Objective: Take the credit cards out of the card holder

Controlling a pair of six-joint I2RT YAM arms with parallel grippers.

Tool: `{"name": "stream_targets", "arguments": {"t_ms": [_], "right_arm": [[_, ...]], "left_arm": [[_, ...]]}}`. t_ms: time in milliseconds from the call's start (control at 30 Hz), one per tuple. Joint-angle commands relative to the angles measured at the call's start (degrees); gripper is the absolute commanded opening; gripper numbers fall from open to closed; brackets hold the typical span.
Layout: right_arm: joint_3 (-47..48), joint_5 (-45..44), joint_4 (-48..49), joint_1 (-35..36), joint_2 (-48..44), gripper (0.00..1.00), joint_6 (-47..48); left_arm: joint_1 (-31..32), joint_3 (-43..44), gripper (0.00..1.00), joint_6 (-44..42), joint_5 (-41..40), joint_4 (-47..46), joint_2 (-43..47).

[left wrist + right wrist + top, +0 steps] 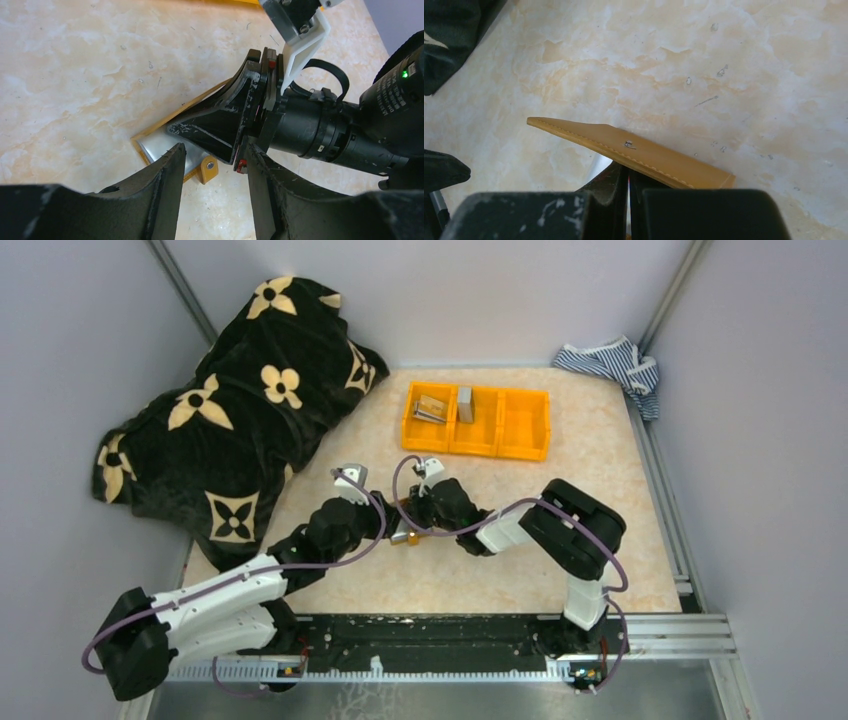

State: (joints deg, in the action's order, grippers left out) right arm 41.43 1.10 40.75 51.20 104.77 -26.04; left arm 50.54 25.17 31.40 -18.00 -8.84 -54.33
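The orange-tan card holder lies open on the marbled table, its snap tab pointing toward me. A shiny grey face shows inside; I cannot tell whether it is a credit card or lining. My right gripper is shut, its tips tucked under the raised tan flap and resting on that grey face. Nothing shows between its fingers. My left gripper is open at the holder's left side, raised above the table, its fingers up and to the left of the tab without touching it. In the top view both grippers meet over the holder.
An orange three-compartment bin stands at the back, with flat grey pieces in its left compartments. A black flowered blanket fills the back left. A striped cloth lies in the back right corner.
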Motion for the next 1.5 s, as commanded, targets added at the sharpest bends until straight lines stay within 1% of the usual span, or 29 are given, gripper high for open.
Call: {"name": "stream_targets", "arguments": {"t_ms": [0, 133, 267, 433, 600, 700, 800, 933, 1033, 1333, 1467], "right_arm": [[2.55, 1.71, 3.88, -1.59, 0.21, 0.0, -0.4], [3.21, 3.44, 4.18, -3.07, 0.91, 0.0, -2.0], [5.03, 5.98, 2.31, -4.47, 3.01, 0.0, -4.43], [5.85, 8.48, 2.36, -5.39, 4.98, 0.0, -6.39], [5.38, 9.55, 3.44, -5.87, 5.23, 0.0, -7.25], [4.63, 9.8, 3.65, -5.92, 4.84, 0.0, -7.27], [3.43, 9.9, 3.97, -6.01, 4.37, 0.0, -7.27], [0.79, 10.06, 4.91, -6.18, 3.44, 0.0, -7.24], [-0.74, 10.11, 5.65, -6.36, 3.34, 0.0, -7.27], [-6.74, 10.74, 11.09, -6.46, 2.9, 0.0, -10.01], [-8.62, 11.21, 12.39, -6.44, 2.76, 0.0, -10.64]], "left_arm": [[0.3, -0.78, 0.55, -0.96, 0.31, -3.32, -1.41], [0.3, -0.71, 0.55, -2.14, 0.96, -5.75, -4.0], [0.26, -0.63, 0.55, -3.65, 2.0, -9.09, -7.13], [0.32, 0.43, 0.55, -5.55, 5.72, -12.7, -10.64], [-0.21, 0.96, 0.55, -7.36, 3.14, -14.99, -15.18], [-1.57, 2.19, 0.55, -8.27, 2.9, -15.64, -18.88], [-3.65, 4.34, 0.55, -6.02, 1.73, -13.27, -22.64], [-4.98, 3.78, 0.54, -5.01, 0.99, -16.75, -23.77], [-6.49, 5.14, 0.54, -6.07, 1.14, -16.95, -25.35], [-14.47, 5.81, 0.55, -6.93, 6.33, -20.14, -30.93], [-15.56, 7.8, 0.55, -8.03, 8.78, -21.26, -35.14]]}}
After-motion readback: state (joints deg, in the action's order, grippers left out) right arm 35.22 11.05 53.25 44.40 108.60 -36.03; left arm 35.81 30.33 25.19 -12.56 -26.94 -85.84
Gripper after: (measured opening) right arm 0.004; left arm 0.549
